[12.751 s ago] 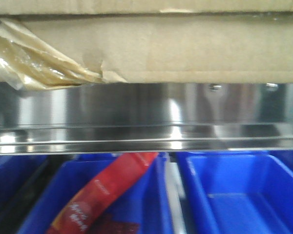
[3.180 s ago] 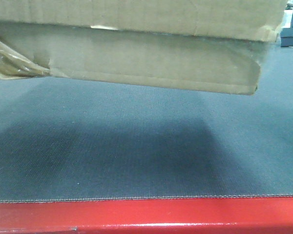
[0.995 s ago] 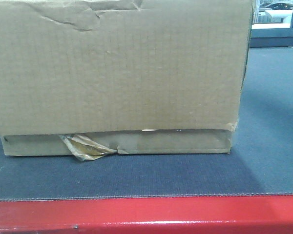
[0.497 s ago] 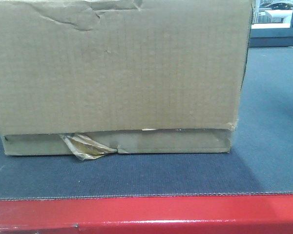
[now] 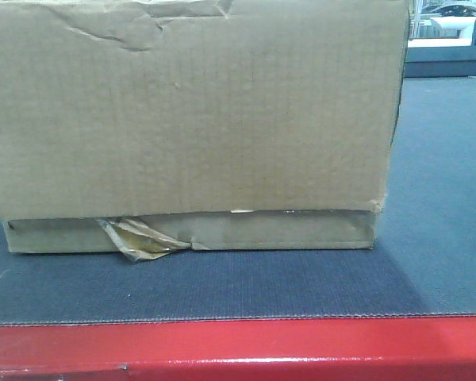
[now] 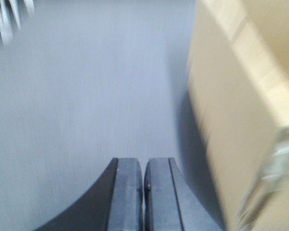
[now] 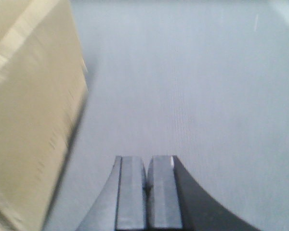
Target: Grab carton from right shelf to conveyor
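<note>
**Carton resting on the conveyor**

We see the brown carton (image 5: 190, 111) sitting flat on the dark grey conveyor (image 5: 436, 198), behind its red frame (image 5: 238, 349). Our left hand (image 6: 143, 180) and right hand (image 7: 147, 180) are clenched empty, one beside each carton flank.

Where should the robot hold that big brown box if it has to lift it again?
Probably by its two flat end walls, one arm pressing in from each side. The carton sits upright on the conveyor and looks far too wide for one gripper. The left gripper and right gripper, both shut, already flank it.
</note>
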Available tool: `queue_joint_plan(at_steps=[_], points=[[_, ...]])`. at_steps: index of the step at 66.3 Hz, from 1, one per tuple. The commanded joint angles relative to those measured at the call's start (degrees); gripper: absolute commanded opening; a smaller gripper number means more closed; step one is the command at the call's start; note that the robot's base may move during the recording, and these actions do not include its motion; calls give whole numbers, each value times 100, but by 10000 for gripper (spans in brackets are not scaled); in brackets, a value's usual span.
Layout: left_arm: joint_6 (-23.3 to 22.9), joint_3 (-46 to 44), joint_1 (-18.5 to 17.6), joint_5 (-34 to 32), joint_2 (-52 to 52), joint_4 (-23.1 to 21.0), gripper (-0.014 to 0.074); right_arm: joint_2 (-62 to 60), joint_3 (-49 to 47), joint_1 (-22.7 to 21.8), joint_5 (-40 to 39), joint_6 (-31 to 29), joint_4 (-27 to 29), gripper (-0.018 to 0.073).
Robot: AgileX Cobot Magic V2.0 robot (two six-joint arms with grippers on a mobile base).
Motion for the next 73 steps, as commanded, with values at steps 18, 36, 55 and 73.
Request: queue_joint_plan(at_steps=[18, 36, 55, 73], points=[[26, 448, 16, -151, -1503, 27, 15, -2187, 1200, -34, -692, -304, -69, -79], [26, 553, 16, -57, -1525, 27, 15, -2314, 1225, -34, -1104, -304, -69, -79], [26, 553, 16, -57, -1525, 27, 15, -2314, 1225, -34, -1114, -304, -69, -79], [26, 553, 16, -57, -1525, 27, 15, -2314, 1225, -34, -1114, -304, -69, -79]])
